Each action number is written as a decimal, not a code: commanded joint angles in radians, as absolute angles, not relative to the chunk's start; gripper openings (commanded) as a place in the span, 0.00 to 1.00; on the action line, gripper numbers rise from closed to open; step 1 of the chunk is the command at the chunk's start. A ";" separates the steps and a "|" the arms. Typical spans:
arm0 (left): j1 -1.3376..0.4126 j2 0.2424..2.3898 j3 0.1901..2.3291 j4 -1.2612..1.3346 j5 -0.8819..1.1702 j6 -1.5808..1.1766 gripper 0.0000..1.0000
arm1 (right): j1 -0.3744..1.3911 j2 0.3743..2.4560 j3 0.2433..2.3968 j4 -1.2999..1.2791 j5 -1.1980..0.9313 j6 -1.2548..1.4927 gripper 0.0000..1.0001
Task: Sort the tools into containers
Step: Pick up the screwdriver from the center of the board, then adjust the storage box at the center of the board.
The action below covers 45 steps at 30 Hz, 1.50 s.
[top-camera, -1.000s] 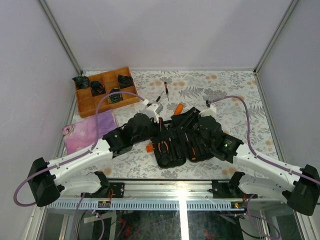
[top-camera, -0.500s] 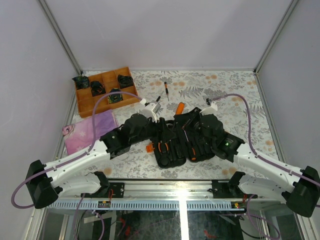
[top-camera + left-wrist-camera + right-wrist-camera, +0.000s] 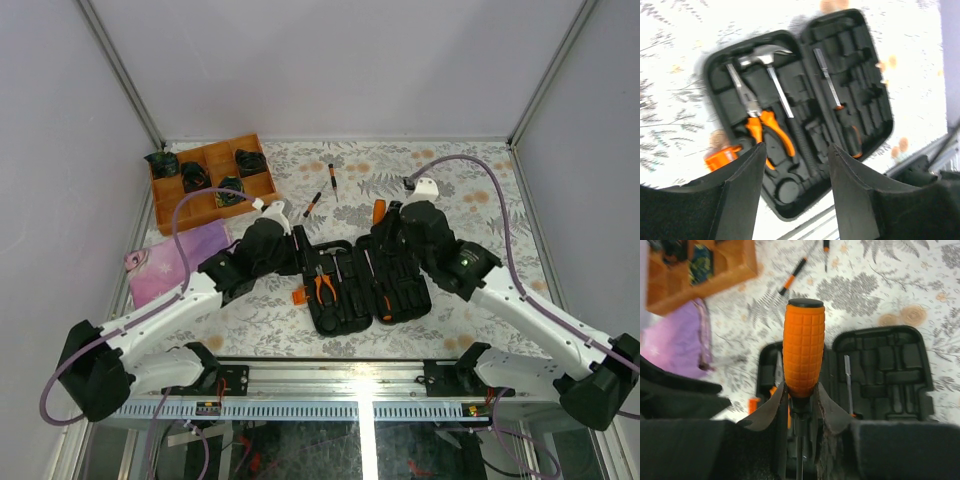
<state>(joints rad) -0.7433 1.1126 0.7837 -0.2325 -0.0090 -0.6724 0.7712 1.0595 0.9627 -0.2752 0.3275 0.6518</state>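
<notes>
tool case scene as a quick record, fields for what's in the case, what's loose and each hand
case: black moulded tool case, lying open
in case: orange-handled pliers, steel-headed hammer, slim steel-shafted screwdriver
loose on floral-patterned table: two thin orange-and-black drivers
left hand: open, empty, above the case
right hand: shut on fat orange grid-handled screwdriver

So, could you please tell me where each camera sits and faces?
Top external: above, behind the robot, looking down on the tool case; left arm and right arm show.
Left wrist: looks down past the open left hand onto that case.
Right wrist: looks past the right hand gripping the orange screwdriver.
All share the case.
</notes>
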 commanded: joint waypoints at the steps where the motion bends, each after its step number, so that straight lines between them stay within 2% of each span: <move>1: -0.667 1.190 0.769 -0.308 -0.029 -0.701 0.51 | 0.732 1.128 1.060 -0.468 0.229 0.489 0.00; 10: -0.613 1.404 0.800 -0.235 -0.010 -0.658 0.48 | 0.668 1.165 1.036 -0.507 0.101 0.476 0.00; 18: -0.599 1.538 0.850 -0.246 -0.036 -0.633 0.37 | 0.667 1.138 0.999 -0.500 0.091 0.480 0.02; 25: -0.557 1.604 0.872 -0.257 -0.042 -0.621 0.19 | 0.665 1.144 0.981 -0.519 0.117 0.463 0.01; 28: -0.535 1.606 0.871 -0.270 -0.050 -0.617 0.15 | 0.663 1.165 0.980 -0.530 0.138 0.463 0.00; 37: -0.514 1.597 0.865 -0.286 -0.057 -0.608 0.16 | 0.650 1.256 0.954 -0.447 0.147 0.466 0.00; 45: -0.513 1.569 0.856 -0.274 -0.029 -0.613 0.30 | 0.629 1.381 0.947 -0.353 0.138 0.452 0.00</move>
<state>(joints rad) -0.5251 1.5860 0.8684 -0.2581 -0.0048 -0.6342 0.6441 1.3445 0.9440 -0.4458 0.1223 0.4763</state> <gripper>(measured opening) 0.272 0.245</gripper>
